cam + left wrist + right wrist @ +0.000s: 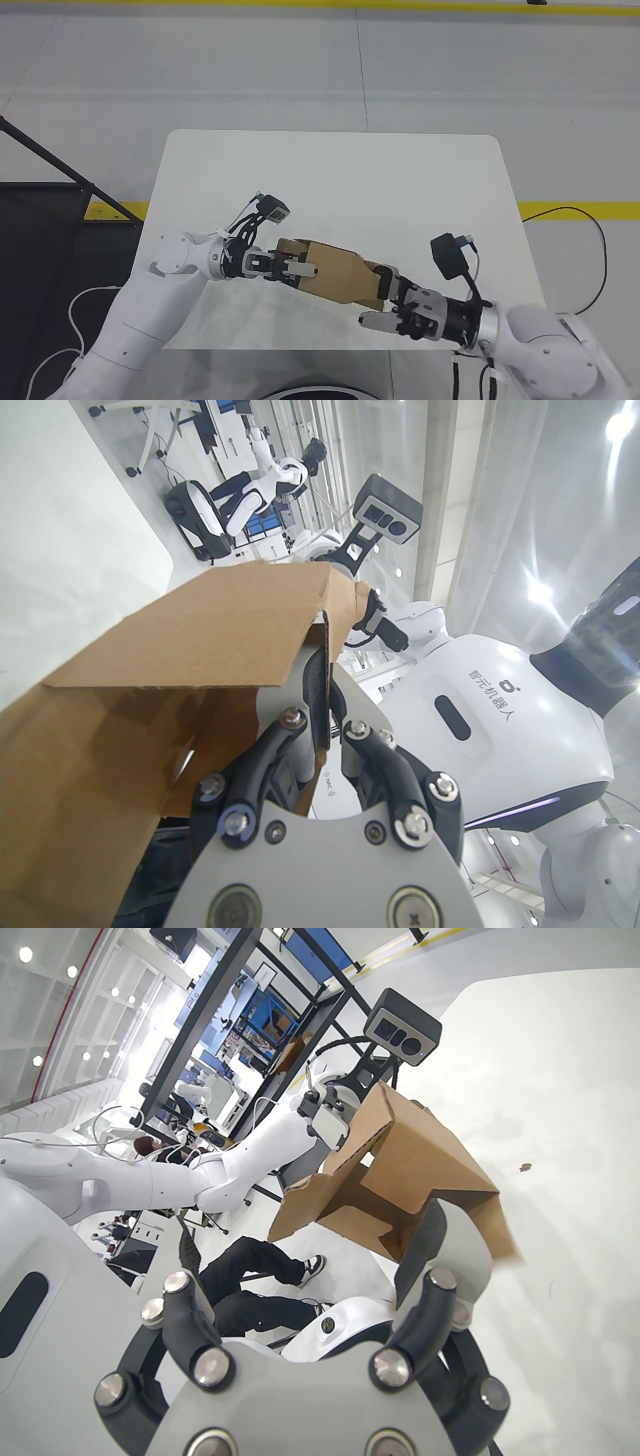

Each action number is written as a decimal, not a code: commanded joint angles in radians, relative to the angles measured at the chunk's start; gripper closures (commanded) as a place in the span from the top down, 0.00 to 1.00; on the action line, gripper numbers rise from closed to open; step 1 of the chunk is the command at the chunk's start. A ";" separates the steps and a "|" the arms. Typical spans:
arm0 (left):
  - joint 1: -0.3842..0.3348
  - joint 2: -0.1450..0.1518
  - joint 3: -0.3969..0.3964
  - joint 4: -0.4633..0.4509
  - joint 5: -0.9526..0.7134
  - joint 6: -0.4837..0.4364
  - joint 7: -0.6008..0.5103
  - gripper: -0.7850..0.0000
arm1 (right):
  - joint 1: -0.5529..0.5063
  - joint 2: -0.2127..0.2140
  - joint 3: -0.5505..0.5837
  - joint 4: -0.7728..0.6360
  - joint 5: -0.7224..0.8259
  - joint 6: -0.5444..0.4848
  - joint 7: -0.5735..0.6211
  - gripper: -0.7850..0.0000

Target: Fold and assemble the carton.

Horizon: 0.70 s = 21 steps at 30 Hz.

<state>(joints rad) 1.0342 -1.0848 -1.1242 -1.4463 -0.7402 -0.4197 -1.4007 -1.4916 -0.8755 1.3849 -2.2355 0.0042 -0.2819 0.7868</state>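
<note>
Brown corrugated carton (330, 270), half popped into a boxy tube with loose flaps, up between both arms over the near part of the white worktop (400, 170). Pinched along one wall edge by the left hand (322, 672), clamped right on the cardboard. Right hand (310, 1238) spread wide at the far open end, gripping nothing. Could probably twist out of that single-edge pinch or collapse flat if shoved off-centre. Risk of creasing too: thin, matte, sharp-cornered board.

carton (100, 725): we see it run off the left wrist view's edge | its underside: hidden from above | brown speck (525, 1168) on table (550, 1053): too small for us to name
</note>
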 commanded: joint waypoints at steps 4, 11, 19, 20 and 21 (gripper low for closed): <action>-0.001 0.003 0.004 -0.001 -0.001 -0.003 0.003 0.00 | 0.008 -0.001 -0.004 0.000 -0.006 0.020 0.011 1.00; -0.003 0.008 0.001 0.002 -0.007 -0.008 0.008 0.00 | -0.010 -0.002 0.023 0.002 -0.014 0.021 -0.019 1.00; 0.003 0.015 -0.006 -0.009 -0.012 -0.014 0.014 0.00 | -0.090 0.003 0.131 0.009 0.022 -0.001 -0.028 1.00; 0.004 0.015 -0.007 -0.012 -0.010 -0.017 0.017 0.00 | -0.098 0.004 0.143 0.012 0.025 0.002 -0.022 1.00; 0.005 0.016 -0.008 -0.015 -0.007 -0.020 0.020 0.00 | -0.105 0.005 0.153 0.014 0.028 0.005 -0.017 1.00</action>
<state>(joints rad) 1.0380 -1.0692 -1.1316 -1.4590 -0.7502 -0.4371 -1.3835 -1.5913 -0.8712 1.5294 -2.2235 0.0303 -0.2803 0.7653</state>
